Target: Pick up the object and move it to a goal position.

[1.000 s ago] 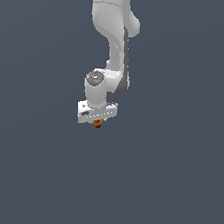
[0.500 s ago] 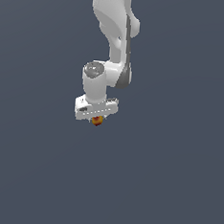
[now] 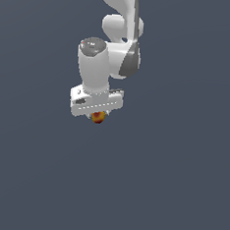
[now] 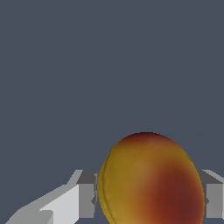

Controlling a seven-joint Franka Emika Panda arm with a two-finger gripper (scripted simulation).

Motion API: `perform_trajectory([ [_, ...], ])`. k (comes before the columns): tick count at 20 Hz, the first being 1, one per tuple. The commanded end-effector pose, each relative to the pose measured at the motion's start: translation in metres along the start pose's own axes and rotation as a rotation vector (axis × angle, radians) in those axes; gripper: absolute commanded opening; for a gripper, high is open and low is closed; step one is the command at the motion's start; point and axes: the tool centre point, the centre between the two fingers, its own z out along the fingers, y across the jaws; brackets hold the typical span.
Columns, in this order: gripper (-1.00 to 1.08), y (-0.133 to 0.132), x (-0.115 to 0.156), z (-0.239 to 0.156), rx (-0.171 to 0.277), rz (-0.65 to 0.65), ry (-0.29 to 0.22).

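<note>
Between fingertips of Panda gripper (image 3: 98, 116), orange-yellow fruit (image 3: 98, 117) with dark red blotches sits pinched, clear of grey backdrop. Pickup looks done; carry to goal remains, goal marker not visible.

arm upright, hand (image 3: 98, 116) pointing down, clamped

Open grey space surrounds the gripper (image 3: 98, 116) on every side.

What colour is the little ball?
Orange-yellow ball with dark red blotches; the wrist view shows it best.
</note>
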Motion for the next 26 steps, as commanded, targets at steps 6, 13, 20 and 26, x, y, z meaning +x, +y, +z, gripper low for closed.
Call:
perform_trajectory([
  [6,-1.00,0.008,0.023,-0.074,0.000,0.001,0.000],
  [13,-1.00,0.015,0.044,-0.138,0.000,0.002,-0.001],
  [20,-1.00,0.022,0.061,-0.189,0.000,0.002,-0.001],
  [26,-1.00,0.027,0.074,-0.225,0.000,0.003,-0.001],
])
